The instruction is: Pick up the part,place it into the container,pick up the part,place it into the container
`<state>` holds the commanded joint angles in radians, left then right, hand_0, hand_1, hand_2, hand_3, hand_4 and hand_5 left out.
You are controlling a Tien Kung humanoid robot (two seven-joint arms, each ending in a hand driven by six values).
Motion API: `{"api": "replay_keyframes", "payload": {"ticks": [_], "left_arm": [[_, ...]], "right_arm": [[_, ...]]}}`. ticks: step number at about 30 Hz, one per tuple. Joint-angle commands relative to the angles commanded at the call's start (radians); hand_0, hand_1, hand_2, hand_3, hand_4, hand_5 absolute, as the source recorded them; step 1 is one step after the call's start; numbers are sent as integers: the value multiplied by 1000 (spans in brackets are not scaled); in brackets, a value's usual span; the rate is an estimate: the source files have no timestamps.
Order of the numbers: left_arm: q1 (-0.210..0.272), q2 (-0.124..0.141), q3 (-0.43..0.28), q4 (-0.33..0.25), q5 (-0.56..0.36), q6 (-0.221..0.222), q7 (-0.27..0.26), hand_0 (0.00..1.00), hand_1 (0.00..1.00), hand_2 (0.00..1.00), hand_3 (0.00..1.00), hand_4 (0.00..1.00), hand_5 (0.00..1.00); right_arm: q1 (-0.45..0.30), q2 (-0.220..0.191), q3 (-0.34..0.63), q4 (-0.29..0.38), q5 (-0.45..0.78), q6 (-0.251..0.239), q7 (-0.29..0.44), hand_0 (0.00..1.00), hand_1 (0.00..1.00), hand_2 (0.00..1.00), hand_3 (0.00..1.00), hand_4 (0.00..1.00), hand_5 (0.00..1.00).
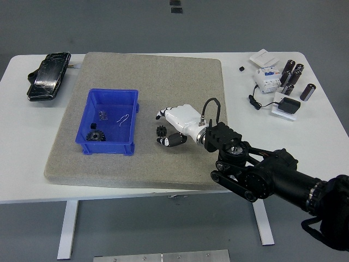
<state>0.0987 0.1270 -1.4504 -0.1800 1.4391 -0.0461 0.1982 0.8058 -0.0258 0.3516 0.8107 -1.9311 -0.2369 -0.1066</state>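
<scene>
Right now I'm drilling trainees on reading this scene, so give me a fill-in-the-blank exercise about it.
1. The plastic container on the grey mat is ____ in colour.
2. The small black gear part lies on the mat to the ____ of the container.
3. The right robot hand has a ____ shell.
4. A larger black gear lies ____ the container.

Missing words: blue; right; white; inside
</scene>
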Motion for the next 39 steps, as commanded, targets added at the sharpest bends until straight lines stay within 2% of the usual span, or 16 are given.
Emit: {"api": "replay_keyframes", "payload": {"ticks": [1, 2, 7, 8, 19, 20, 25, 26, 37, 38, 39], "left_arm": [[-1, 0, -1, 0, 1, 0, 0, 669, 647, 645, 550, 692, 465], [-1, 0, -1, 0, 1, 0, 0, 669, 647, 647, 550, 693, 467], [-3, 0, -1, 0, 3, -1, 0, 669, 647, 647, 550, 693, 467], [-3, 0, 0, 0, 3, -1, 0, 669, 647, 646, 550, 694, 469], [-4, 1, -1, 0, 3, -1, 1, 669, 648, 647, 549, 695, 470], [-5, 1, -1, 0, 3, -1, 1, 669, 648, 647, 547, 696, 470], [-4, 1, 0, 0, 2, -1, 0, 669, 648, 647, 547, 696, 470], [-4, 1, -1, 0, 2, -1, 0, 669, 648, 647, 548, 696, 471], [-5, 1, 0, 0, 0, -1, -1, 669, 647, 647, 547, 696, 472], [-5, 1, 0, 0, -1, 0, -1, 669, 647, 647, 547, 696, 472], [-5, 1, -1, 0, -1, 0, -1, 669, 647, 647, 547, 696, 472]], "right_arm": [[1, 2, -2, -3, 3, -3, 1, 411, 528, 739, 763, 821, 478], [1, 3, -3, -6, 6, -6, 2, 388, 503, 652, 714, 796, 463], [2, 14, -11, -20, 13, -12, 2, 388, 503, 652, 714, 796, 463], [1, 16, -12, -23, 12, -12, 1, 369, 466, 548, 681, 686, 369], [-4, 26, -29, -40, 19, -16, -3, 366, 457, 539, 676, 653, 362], [-4, 26, -30, -41, 21, -17, -3, 362, 465, 517, 667, 629, 197], [-4, 26, -32, -45, 31, -25, 3, 362, 465, 517, 667, 629, 197], [-4, 26, -32, -45, 36, -27, 5, 347, 462, 464, 629, 652, 130], [-4, 26, -38, -53, 63, -35, 13, 346, 461, 441, 596, 625, 170], [-4, 26, -38, -53, 65, -36, 14, 341, 462, 432, 581, 577, 196], [-4, 26, -38, -53, 66, -38, 15, 341, 462, 432, 581, 577, 196]]}}
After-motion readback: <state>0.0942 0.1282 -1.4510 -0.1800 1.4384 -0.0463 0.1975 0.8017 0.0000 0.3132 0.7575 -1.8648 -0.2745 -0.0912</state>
